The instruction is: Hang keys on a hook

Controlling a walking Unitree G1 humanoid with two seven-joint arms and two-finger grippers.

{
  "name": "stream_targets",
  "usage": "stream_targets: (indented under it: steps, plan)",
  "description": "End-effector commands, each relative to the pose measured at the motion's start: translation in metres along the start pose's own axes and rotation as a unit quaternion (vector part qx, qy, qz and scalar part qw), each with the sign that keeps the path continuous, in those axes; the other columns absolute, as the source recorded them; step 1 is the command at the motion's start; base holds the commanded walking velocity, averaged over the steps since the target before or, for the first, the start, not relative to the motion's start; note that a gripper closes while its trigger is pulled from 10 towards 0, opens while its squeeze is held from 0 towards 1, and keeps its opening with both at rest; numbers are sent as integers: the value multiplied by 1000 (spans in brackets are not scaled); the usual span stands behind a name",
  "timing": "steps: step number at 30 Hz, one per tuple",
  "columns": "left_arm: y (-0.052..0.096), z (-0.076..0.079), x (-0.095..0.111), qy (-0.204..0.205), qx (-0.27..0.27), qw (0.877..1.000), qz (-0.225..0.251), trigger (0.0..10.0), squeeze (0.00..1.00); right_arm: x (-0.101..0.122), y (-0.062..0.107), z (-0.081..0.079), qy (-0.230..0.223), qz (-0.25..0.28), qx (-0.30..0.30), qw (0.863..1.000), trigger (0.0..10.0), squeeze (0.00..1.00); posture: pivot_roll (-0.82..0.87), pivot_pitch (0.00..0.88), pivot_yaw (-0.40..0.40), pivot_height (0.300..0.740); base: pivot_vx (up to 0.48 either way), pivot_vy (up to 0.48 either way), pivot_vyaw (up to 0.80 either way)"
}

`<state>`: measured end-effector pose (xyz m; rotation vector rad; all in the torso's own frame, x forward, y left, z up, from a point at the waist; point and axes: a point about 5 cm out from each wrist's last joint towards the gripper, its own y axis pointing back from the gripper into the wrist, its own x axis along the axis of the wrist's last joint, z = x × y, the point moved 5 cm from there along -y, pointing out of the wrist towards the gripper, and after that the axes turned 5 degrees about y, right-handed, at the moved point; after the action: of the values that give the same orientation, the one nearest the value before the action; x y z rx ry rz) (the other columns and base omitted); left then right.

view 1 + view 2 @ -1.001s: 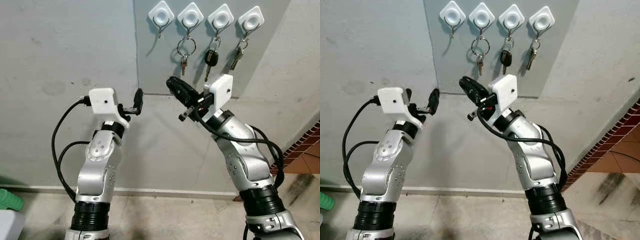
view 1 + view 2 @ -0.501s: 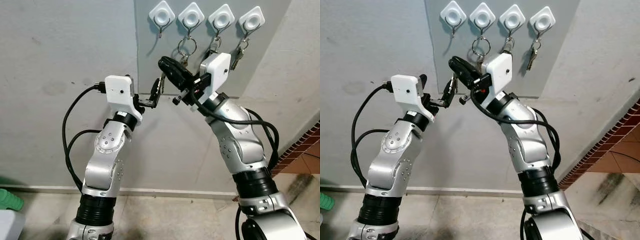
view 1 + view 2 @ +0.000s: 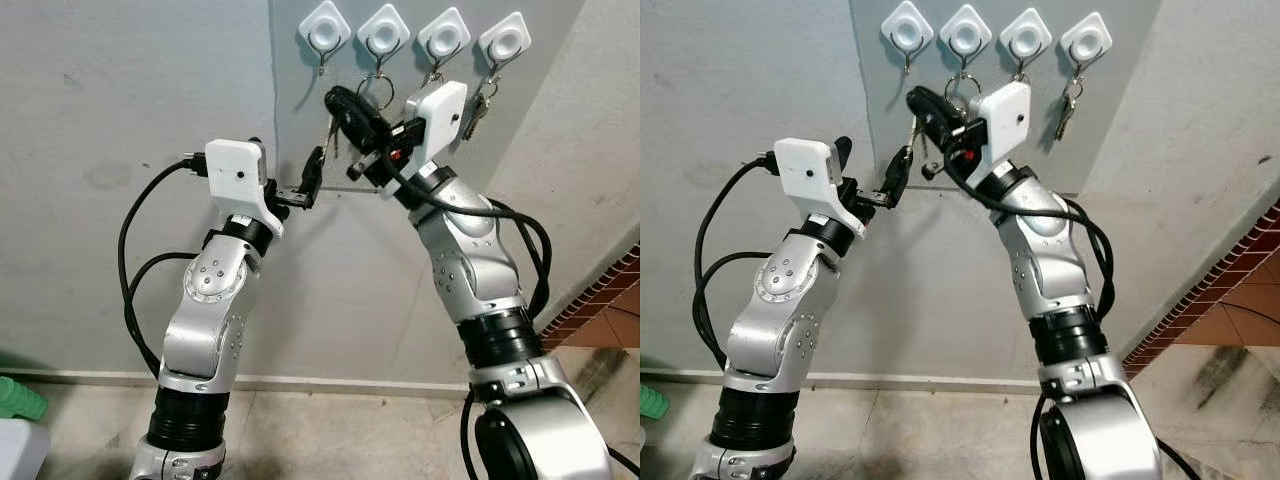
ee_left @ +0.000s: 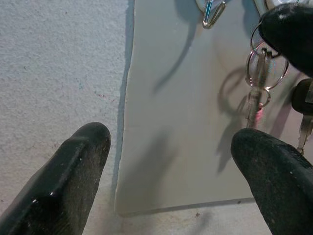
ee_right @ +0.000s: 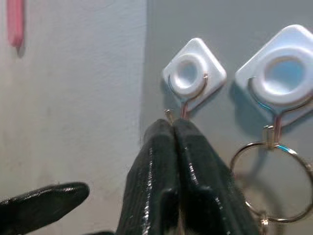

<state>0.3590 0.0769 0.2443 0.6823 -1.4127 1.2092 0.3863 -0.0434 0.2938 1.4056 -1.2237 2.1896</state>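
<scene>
Pinching keys [image 3: 330, 135], right claw [image 3: 338, 103] closed; left claw [image 4: 171, 171] wide open.

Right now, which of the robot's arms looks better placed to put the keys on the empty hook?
The right. Its tool is shut on the keys and sits just below the empty hook. The left tool is open, lower and holds nothing.

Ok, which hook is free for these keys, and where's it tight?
The leftmost hook is bare, bordered by the panel edge. The three hooks to its right carry keys; right gripper holds its keys just below.
</scene>
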Motion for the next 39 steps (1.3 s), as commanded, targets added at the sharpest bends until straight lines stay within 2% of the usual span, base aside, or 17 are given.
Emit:
stream_targets:
  steps: [1,9,11,13,14,17,20,21,30,39]
  plan:
    - [0,4,7,-3,-8,1000,7,10000,0,5,-3,7,3,11,-14,1000,10000,0,18,73,-43,740,0,0,0]
    - [1,5,9,-3,-10,1000,7,10000,0,4,-6,4,-13,16,2,1000,10000,0,20,79,-45,740,0,0,0]
    - [1,8,11,-2,-15,1000,9,10000,0,5,-6,-6,-44,23,39,998,10000,0,19,79,-45,740,0,0,0]
    - [1,8,11,-1,-16,1000,10,10000,0,7,-6,-9,-58,26,49,997,10000,0,19,79,-45,740,0,0,0]
    - [1,9,11,-1,-18,1000,10,10000,0,8,-6,-9,-83,33,52,995,10000,0,19,79,-45,740,0,0,0]
    - [1,11,11,0,-22,1000,10,10000,0,11,-6,-7,-118,44,48,991,10000,0,18,78,-45,740,0,0,0]
    - [1,12,11,2,-25,1000,9,10000,0,13,-6,-4,-130,50,44,989,10000,0,19,75,-45,740,0,0,0]
    - [1,14,12,1,-28,1000,9,10000,0,16,-6,-2,-158,61,42,985,10000,0,20,75,-46,740,0,0,0]
    - [0,20,18,3,-41,999,14,10000,0,19,-7,4,-182,70,38,980,10000,0,21,71,-47,740,0,0,0]
    - [1,21,21,2,-43,999,18,10000,0,15,-11,-10,-203,61,69,975,10000,0,27,68,-49,740,0,0,0]
